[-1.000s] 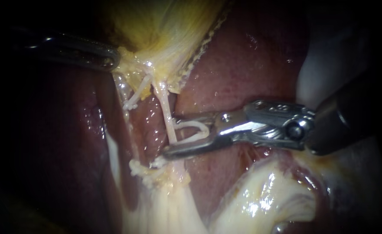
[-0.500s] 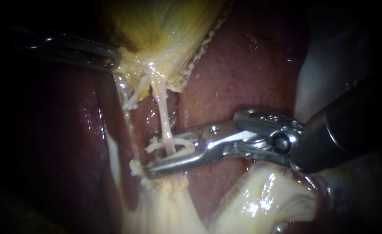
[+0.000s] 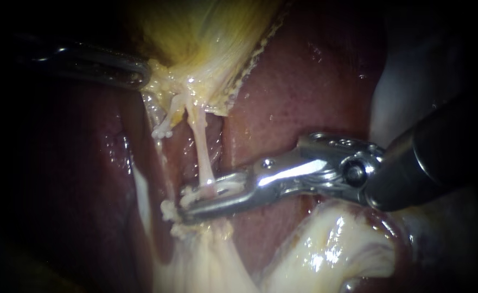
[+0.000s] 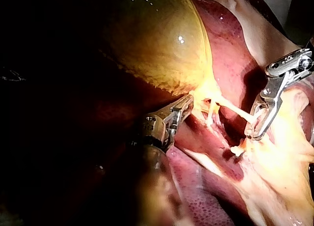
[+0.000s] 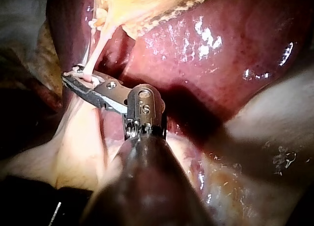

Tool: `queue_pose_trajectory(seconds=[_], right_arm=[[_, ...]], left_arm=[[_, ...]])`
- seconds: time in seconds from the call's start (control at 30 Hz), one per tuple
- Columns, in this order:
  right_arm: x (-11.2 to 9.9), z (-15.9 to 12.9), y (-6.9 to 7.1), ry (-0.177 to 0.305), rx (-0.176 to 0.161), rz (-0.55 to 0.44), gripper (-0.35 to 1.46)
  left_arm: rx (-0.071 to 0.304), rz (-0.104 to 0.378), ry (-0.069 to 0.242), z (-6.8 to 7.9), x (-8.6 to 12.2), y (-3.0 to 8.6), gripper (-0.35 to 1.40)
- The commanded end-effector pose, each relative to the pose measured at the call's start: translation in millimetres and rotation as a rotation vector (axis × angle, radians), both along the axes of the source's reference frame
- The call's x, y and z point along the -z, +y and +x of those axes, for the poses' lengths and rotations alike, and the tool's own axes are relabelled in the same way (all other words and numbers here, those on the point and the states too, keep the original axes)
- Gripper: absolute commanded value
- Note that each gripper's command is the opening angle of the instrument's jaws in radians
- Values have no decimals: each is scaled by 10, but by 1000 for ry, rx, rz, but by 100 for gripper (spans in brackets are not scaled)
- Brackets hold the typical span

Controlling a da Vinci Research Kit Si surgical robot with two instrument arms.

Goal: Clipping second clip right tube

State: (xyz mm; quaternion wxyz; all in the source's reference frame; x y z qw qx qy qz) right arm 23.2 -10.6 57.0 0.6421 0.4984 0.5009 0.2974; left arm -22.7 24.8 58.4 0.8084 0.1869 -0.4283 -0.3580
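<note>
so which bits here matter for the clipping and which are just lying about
For the job: right instrument, jaws shut on the white clip; thin pale pink tube crossing that clip; left instrument, jaws gripping the yellow gallbladder.
Just there: dark red liver; short pale strand beside the tube; white fatty tissue below the jaws.

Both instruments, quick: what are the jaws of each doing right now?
Left instrument: shut on the yellow gallbladder, at its pale lower edge.
Right instrument: shut on the white clip around the thin pale tube.
</note>
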Motion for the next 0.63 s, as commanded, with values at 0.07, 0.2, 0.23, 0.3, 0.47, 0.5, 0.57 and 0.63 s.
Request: queue_pose_trajectory(seconds=[0.07, 0.2, 0.23, 0.3, 0.47, 0.5, 0.57, 0.63], right_arm=[[-2, -1, 1, -3, 1, 7, -35], [-5, -3, 3, -9, 1, 24, -35], [-5, -4, 3, -9, 2, 24, -35], [-7, -4, 4, -8, 2, 24, -35], [-8, -5, 3, -5, 3, 24, -35], [-8, -5, 3, -5, 3, 24, -35], [-8, -5, 3, -5, 3, 24, -35], [-8, -5, 3, -5, 3, 24, -35]], left_arm=[[0, 0, 0, 0, 0, 0, -35], [0, 0, 0, 0, 0, 0, -35], [0, 0, 0, 0, 0, 0, -35], [0, 0, 0, 0, 0, 0, -35], [0, 0, 0, 0, 0, 0, -35], [0, 0, 0, 0, 0, 0, -35], [0, 0, 0, 0, 0, 0, -35], [0, 0, 0, 0, 0, 0, -35]])
